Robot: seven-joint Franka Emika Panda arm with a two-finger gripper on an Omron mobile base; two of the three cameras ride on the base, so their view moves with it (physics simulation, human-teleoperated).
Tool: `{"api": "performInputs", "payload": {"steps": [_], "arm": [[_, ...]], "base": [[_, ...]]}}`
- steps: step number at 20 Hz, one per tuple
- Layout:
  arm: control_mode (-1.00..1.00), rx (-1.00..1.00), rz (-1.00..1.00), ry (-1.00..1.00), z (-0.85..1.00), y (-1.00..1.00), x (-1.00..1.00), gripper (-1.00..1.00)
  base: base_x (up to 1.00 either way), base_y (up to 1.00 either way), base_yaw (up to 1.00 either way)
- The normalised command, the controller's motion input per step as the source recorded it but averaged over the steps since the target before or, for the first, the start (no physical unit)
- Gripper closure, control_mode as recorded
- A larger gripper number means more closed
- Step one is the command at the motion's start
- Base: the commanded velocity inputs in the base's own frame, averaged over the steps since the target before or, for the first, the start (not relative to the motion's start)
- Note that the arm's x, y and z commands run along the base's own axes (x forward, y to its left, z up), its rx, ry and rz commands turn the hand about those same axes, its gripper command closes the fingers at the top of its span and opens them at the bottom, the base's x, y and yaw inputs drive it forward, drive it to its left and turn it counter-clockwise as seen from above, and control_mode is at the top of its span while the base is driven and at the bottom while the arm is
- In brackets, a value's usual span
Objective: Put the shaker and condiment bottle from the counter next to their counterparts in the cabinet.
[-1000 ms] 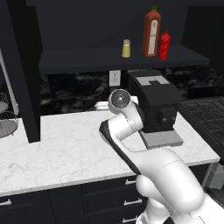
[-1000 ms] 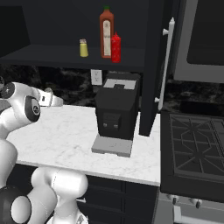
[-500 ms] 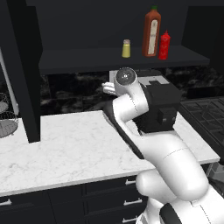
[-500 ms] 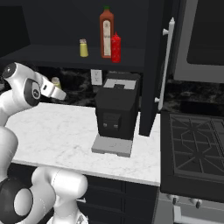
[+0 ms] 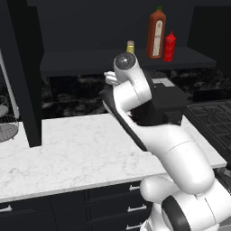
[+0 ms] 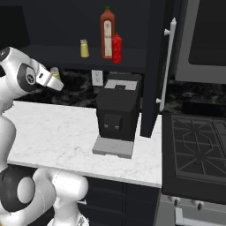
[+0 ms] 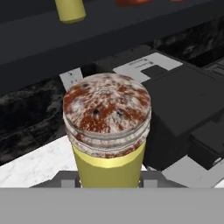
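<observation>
My gripper (image 6: 54, 77) is shut on the shaker (image 6: 55, 72), a small yellow cylinder with a mottled brownish cap, held upright in the air above the counter (image 6: 53, 132) and a little below the cabinet shelf (image 6: 48, 54). The hand view has the shaker (image 7: 108, 127) close up between the gripper (image 7: 109, 178) tips. On the shelf stand the pale-capped yellow shaker (image 6: 84, 48), the tall orange-red bottle (image 6: 107, 33) and, close by its right side, the red condiment bottle (image 6: 116, 48). In the left base view my own arm mostly hides the gripper (image 5: 109, 77).
A black coffee machine (image 6: 118, 112) stands on the counter under the shelf, to the right of the held shaker. A stove (image 6: 194, 150) lies at the far right, past a dark cabinet panel (image 6: 152, 70). A wire basket (image 5: 6, 124) sits at the counter's left end.
The arm has risen and straightened, lifting the shaker from just above the counter up towards the shelf. The gripper stays shut on it.
</observation>
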Motion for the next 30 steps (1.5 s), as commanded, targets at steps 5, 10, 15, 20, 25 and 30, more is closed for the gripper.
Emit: {"api": "performInputs", "payload": {"steps": [5, 10, 15, 20, 25, 30], "arm": [[-1.0, -0.01, 0.0, 0.0, 0.41, 0.0, 0.09, 1.0], [-1.0, -0.01, 0.0, 0.0, 0.44, 0.0, 0.14, 1.0], [-1.0, -0.04, 0.0, 0.0, 0.42, 0.0, 0.23, 1.0], [-1.0, -0.07, 0.0, 0.0, 0.26, 0.0, 0.34, 1.0], [-1.0, -0.13, 0.03, 0.0, 0.05, 0.0, 0.37, 1.0], [-1.0, -0.09, 0.01, 0.0, -0.21, 0.0, 0.41, 1.0]], "base": [[0.0, 0.0, 0.0], [0.0, 0.0, 0.0], [0.0, 0.0, 0.0], [0.0, 0.0, 0.0], [0.0, 0.0, 0.0], [0.0, 0.0, 0.0]]}}
